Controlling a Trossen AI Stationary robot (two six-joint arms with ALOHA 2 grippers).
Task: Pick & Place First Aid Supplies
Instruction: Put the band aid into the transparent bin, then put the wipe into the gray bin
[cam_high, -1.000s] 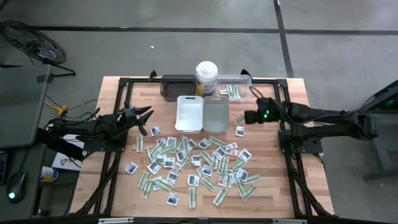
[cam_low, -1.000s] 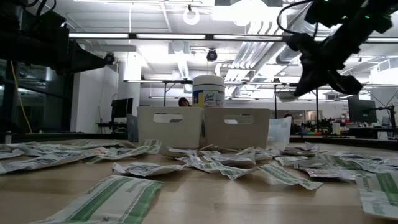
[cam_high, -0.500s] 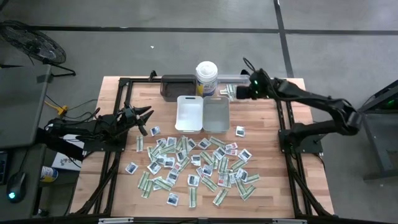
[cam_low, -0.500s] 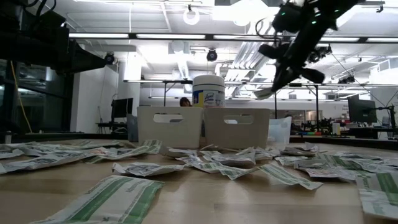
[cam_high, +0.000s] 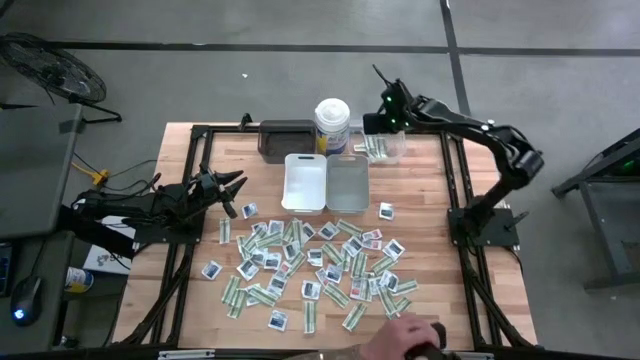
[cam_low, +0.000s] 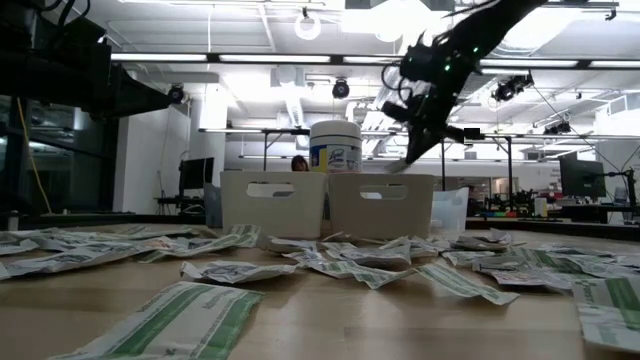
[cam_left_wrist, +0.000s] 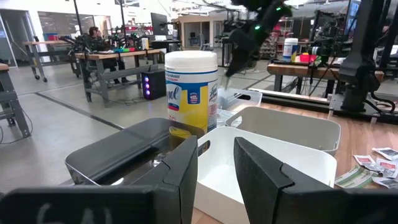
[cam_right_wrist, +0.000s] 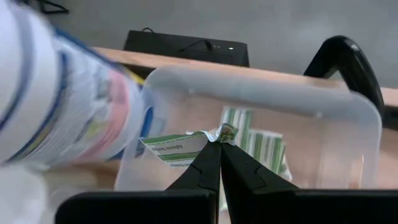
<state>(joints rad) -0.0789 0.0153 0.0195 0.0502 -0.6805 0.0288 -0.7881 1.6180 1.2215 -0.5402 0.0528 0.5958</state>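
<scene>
- Right gripper (cam_right_wrist: 219, 144) is pinched shut on one green-and-white strip (cam_right_wrist: 180, 149), held by its end; the strip hangs free above the clear tray (cam_right_wrist: 261, 93).
- From above, this gripper (cam_high: 372, 124) sits at about 1 o'clock on the table (cam_high: 190, 160), over the clear tray (cam_high: 392, 152) near the far edge.
- Clear tray already holds a few green strips (cam_right_wrist: 261, 148) lying flat on its floor.
- Canister (cam_high: 332, 124) stands at 12 o'clock, just beside the clear tray; the dark tray (cam_high: 285, 138) lies on its other side, toward 11 o'clock.
- White tray (cam_high: 306, 182) and grey tray (cam_high: 348, 184) sit side by side and touching, just nearer than the canister.
- Left gripper (cam_high: 237, 189) waits at 9 o'clock, fingers (cam_left_wrist: 186, 168) parted to a narrow gap with nothing between them, pointing toward the trays.
- Supplies (cam_high: 315, 265), white sachets and green strips mixed, lie scattered across the near half of the table, from 4 to 8 o'clock.
- One sachet (cam_high: 386, 210) lies apart at 3 o'clock; another (cam_high: 249, 209) lies near the left gripper.
- At table height the right gripper (cam_low: 412, 150) hangs above the grey tray (cam_low: 380, 205), level with the canister (cam_low: 335, 146).
- A person's hand (cam_high: 400, 335) shows at 5 o'clock, at the near edge.
</scene>
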